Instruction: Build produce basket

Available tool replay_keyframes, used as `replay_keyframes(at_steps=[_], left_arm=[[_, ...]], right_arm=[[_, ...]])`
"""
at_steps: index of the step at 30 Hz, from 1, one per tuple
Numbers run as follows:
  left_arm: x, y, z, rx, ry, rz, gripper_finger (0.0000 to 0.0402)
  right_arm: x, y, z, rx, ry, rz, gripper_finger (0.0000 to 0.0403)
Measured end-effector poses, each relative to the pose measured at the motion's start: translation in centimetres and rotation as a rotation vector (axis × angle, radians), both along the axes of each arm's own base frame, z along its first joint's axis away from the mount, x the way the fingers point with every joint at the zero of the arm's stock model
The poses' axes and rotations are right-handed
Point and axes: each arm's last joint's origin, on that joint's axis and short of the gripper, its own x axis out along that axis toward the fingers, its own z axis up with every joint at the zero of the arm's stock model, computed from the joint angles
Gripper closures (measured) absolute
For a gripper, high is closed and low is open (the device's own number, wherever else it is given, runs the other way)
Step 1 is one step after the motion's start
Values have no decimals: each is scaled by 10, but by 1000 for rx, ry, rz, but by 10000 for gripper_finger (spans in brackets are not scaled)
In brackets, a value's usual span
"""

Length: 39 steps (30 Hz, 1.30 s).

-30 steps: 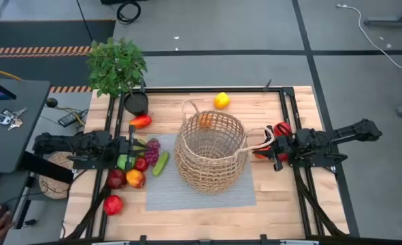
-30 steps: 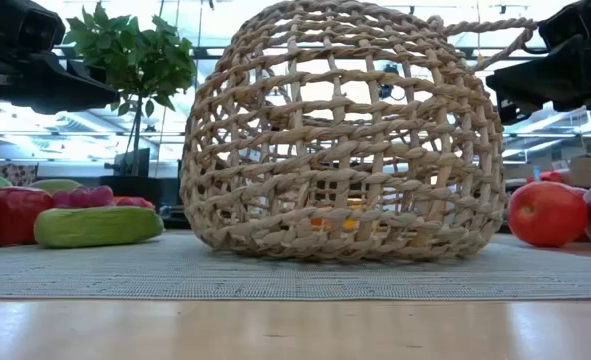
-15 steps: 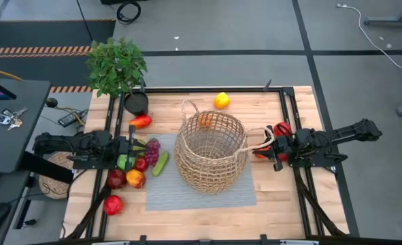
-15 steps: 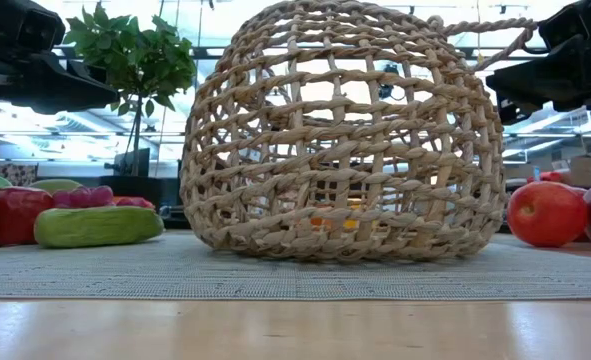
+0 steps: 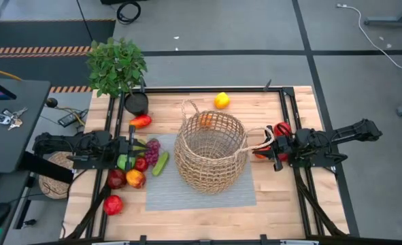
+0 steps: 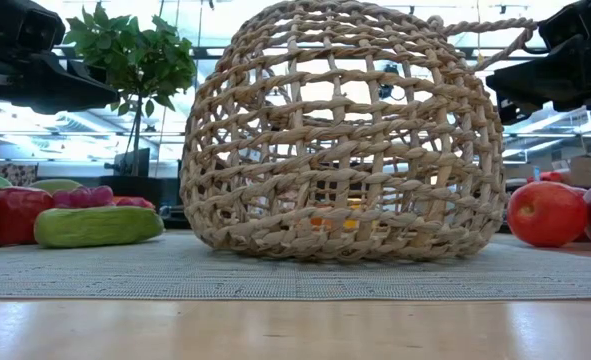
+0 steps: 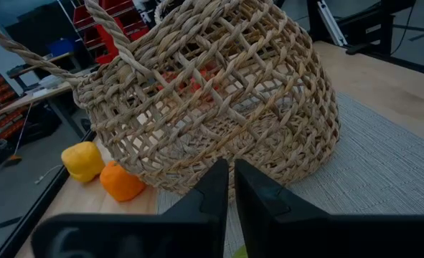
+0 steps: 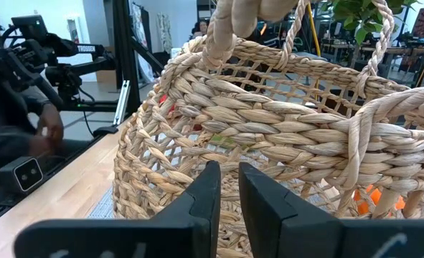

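Left gripper (image 5: 132, 145): I see it closed, empty, over produce (image 5: 138, 167) at nine o'clock of basket (image 5: 209, 151).
Right gripper (image 5: 272, 148): slightly open, empty, by the handle.
Next: I'd open wide before descending.

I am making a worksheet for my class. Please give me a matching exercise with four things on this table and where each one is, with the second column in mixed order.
Things:
1. basket
2. yellow bell pepper
3. cucumber
4. left gripper

Places:
A. over the produce pile
B. near the table's far edge
C. on the grey mat, centre
D. between the grapes and the basket

Pairs: 1-C, 2-B, 3-D, 4-A
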Motion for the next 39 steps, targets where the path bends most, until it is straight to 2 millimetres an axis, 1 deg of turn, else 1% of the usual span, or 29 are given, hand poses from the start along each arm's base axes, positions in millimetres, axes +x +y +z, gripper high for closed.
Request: replay_keyframes(at_steps=[6,16,25,35,37,39], left_arm=[[0,0,0,0,0,0,374],[0,0,0,0,0,0,366],[0,0,0,0,0,0,374],[0,0,0,0,0,0,366],[0,0,0,0,0,0,367],[0,0,0,0,0,0,369]], right_arm=[[0,0,0,0,0,0,345],[0,0,0,0,0,0,345],[0,0,0,0,0,0,345],[0,0,4,6,-39,0,345],[0,-1,6,1,-63,-16,345],[0,-3,8,-46,-85,-71,345]])
